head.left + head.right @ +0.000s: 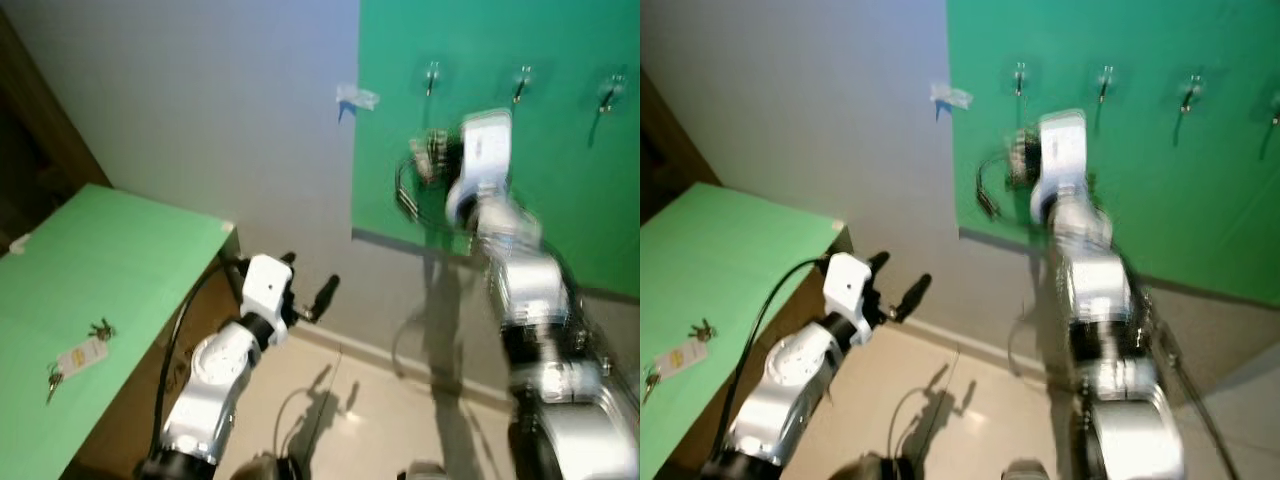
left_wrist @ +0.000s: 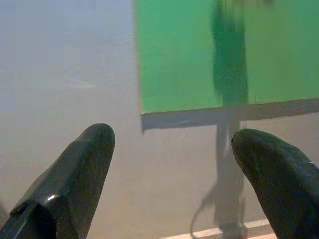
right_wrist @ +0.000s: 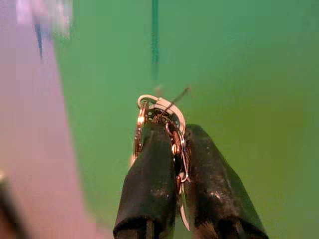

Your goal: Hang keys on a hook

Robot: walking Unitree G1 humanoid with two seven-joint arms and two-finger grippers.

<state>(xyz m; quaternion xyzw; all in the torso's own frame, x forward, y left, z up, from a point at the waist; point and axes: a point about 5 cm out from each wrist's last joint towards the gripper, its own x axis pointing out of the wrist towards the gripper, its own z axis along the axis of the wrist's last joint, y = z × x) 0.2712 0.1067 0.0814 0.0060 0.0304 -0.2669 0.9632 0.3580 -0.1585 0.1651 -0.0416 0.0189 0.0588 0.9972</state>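
Green board (image 1: 560, 200) covers the wall ahead and carries a row of hooks (image 1: 431, 76). Right gripper (image 3: 175, 149) is raised near the leftmost hook, fingers pinched on a key ring (image 3: 158, 112). Left gripper (image 2: 169, 164) is low and idle, fingers spread. Another key bunch (image 1: 80, 355) lies on the green tabletop (image 1: 120, 260). Keys are likely light, rigid, slippery and free-swinging; grip the ring so an open loop faces the hook.
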